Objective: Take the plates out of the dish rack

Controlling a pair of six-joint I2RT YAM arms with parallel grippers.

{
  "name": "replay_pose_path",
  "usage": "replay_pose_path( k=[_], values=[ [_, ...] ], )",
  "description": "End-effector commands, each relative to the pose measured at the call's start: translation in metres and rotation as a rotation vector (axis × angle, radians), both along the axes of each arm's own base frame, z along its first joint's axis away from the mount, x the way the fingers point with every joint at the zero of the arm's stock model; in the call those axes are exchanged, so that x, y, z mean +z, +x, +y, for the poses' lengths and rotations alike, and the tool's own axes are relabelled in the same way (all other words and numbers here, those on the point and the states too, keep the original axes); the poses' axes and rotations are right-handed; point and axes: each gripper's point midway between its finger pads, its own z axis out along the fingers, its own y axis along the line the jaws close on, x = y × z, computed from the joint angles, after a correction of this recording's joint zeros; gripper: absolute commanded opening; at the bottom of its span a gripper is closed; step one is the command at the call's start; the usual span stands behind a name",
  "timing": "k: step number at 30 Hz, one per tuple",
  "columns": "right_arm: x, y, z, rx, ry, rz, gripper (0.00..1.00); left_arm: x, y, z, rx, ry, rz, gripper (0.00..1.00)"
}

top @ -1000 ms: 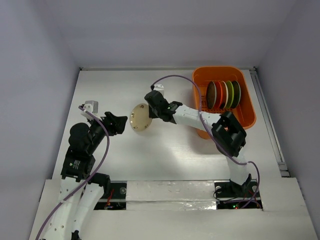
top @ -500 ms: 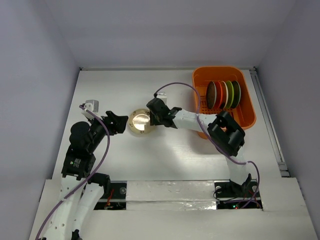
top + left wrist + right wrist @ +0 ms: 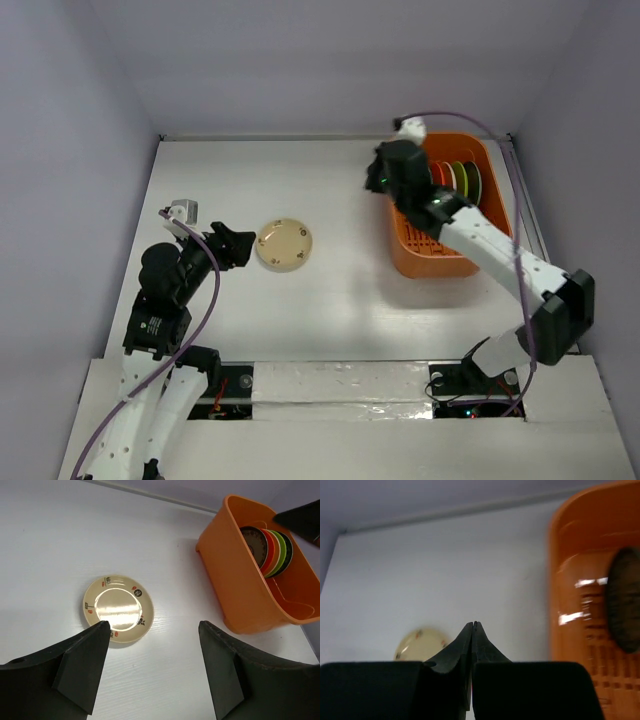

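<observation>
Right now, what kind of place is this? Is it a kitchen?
Probably a robot test booth, not a kitchen: a white table boxed in by plain walls, a left arm and right arm mounted at its near edge, and a dish rack of plates.

Right fingers (image 3: 462, 645) released cream plate (image 3: 284, 245), withdrew, seemingly over dish rack (image 3: 430, 262).

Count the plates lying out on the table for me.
1. The cream plate lies flat on the table, between the left gripper and the dish rack. The other plates stand on edge inside the rack; the arms and the rack hide parts of the table.
</observation>
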Motion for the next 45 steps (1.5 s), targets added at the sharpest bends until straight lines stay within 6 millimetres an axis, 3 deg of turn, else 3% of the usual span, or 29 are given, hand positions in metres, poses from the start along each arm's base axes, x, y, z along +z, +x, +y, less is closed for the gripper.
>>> replay_pose_path(
  k=[1, 3, 4, 6, 7, 10, 15, 28, 33, 45],
  values=[
    [-0.001, 0.024, -0.098, -0.212, -0.139, 0.0, 0.0, 0.01, 0.0, -0.003, -0.018, -0.013, -0.048, 0.68],
    [-0.004, 0.029, -0.13, -0.298, -0.215, 0.015, 0.01, 0.011, 0.0, -0.003, -0.021, -0.013, -0.051, 0.67],
    [-0.006, 0.031, -0.147, -0.337, -0.246, 0.032, 0.08, 0.011, 0.0, -0.004, -0.023, -0.015, -0.053, 0.67],
    [-0.012, 0.035, -0.163, -0.36, -0.306, 0.046, 0.11, 0.011, 0.0, -0.003, -0.021, -0.013, -0.054, 0.65],
    [-0.014, 0.037, -0.175, -0.379, -0.327, 0.066, 0.18, 0.011, -0.001, -0.003, -0.023, -0.015, -0.052, 0.65],
    [-0.03, 0.04, -0.189, -0.402, -0.403, 0.123, 0.3, 0.01, 0.0, -0.003, -0.023, -0.013, -0.051, 0.64],
    [-0.046, 0.047, -0.209, -0.448, -0.475, 0.188, 0.34, 0.01, 0.0, -0.003, -0.018, -0.012, -0.051, 0.64],
    [-0.077, 0.069, -0.216, -0.437, -0.559, 0.267, 0.32, 0.012, -0.001, -0.003, -0.021, -0.015, -0.057, 0.64],
    [-0.07, 0.077, -0.217, -0.441, -0.593, 0.257, 0.29, 0.012, -0.001, -0.003, -0.021, -0.015, -0.057, 0.64],
    [-0.046, 0.073, -0.219, -0.444, -0.619, 0.219, 0.1, 0.014, -0.002, -0.004, -0.027, -0.018, -0.064, 0.64]
  ],
)
